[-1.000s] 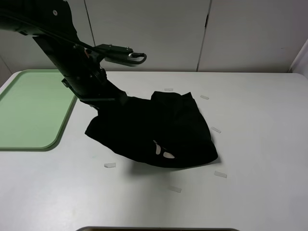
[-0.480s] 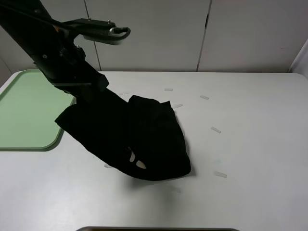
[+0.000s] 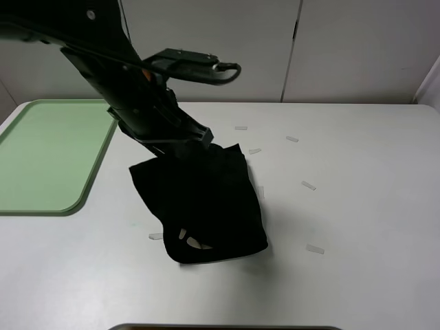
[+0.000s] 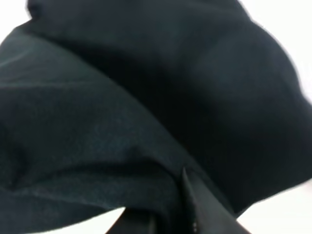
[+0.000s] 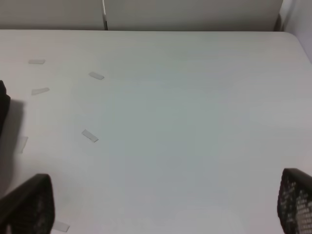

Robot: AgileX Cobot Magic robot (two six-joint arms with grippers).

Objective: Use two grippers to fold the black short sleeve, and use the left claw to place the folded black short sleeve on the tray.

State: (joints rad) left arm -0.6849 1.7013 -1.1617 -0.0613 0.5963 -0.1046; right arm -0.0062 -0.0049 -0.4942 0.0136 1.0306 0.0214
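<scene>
Left gripper (image 3: 194, 141) pinches the black cotton T-shirt (image 3: 206, 199) over the white bench (image 3: 357, 206) near the pale green tray (image 3: 41, 158); right gripper (image 5: 163, 204) spread.

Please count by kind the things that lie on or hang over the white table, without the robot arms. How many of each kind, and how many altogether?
Black soft cotton T-shirt: 1
Pale green flat rectangular plastic tray: 1
Small white paper strips: at least 6 in view; the T-shirt may hide more
Total: at least 8
</scene>
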